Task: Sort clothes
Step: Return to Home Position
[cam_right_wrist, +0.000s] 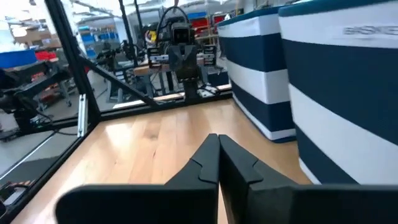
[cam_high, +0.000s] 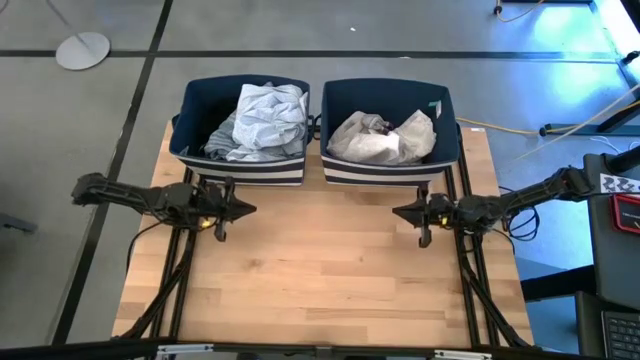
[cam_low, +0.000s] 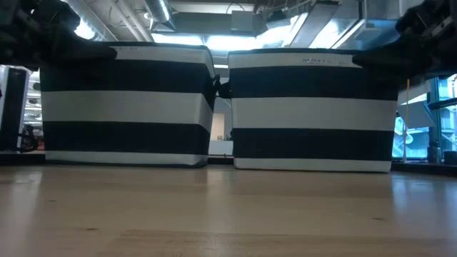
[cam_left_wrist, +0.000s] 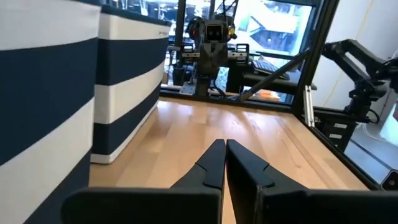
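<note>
Your dark left gripper [cam_high: 249,209] and right gripper [cam_high: 397,212] are pinched together, empty (crumpled pale garments [cam_high: 265,120] lie binned), so a low swing might clip the navy-striped fabric bins [cam_high: 243,172].

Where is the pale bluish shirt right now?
In the high view, the pale bluish shirt lies crumpled on top inside the left bin, next to the right bin and just beyond the left gripper.

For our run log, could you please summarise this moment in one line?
left gripper shut, empty, by left bin | right gripper shut, empty, by right bin | clothes in bins
</note>
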You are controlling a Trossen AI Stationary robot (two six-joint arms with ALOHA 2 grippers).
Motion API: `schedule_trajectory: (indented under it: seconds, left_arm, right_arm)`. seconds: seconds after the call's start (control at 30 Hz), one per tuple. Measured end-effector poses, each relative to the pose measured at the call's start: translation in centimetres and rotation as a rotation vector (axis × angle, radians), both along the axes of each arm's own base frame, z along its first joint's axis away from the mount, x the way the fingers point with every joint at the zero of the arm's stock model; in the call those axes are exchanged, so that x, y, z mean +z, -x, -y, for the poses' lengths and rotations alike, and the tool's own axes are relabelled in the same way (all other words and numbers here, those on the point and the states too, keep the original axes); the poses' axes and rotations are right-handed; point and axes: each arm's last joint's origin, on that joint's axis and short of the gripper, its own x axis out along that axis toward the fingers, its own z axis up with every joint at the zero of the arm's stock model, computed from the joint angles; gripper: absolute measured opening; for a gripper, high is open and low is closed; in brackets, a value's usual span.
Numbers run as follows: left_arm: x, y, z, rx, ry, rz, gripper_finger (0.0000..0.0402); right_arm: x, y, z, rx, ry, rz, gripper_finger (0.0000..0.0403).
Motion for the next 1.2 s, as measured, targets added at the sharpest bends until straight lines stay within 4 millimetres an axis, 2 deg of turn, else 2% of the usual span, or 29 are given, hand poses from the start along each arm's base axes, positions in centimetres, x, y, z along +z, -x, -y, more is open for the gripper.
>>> schedule_trajectory:
  seconds: [0.27,0.67,1.03,1.2]
  left_arm:
    - [0.0,1.3,-0.3,0.033,0.005,0.050,0.0003]
    - [-0.4,1.1,-0.3,0.032,-0.044,0.052,0.0004]
    - [-0.5,1.1,-0.2,0.031,-0.042,0.050,0.0004]
    - [-0.5,1.1,-0.2,0.031,-0.036,0.050,0.0004]
  right_arm:
    - [-0.7,1.1,0.5,-0.064,-0.022,-0.010,0.0009]
    - [-0.7,1.6,0.6,-0.054,-0.026,-0.001,0.0011]
    - [-1.9,1.6,0.6,-0.056,0.021,-0.124,0.0012]
    - [-2.0,1.6,0.6,-0.062,0.134,-0.139,0.0012]
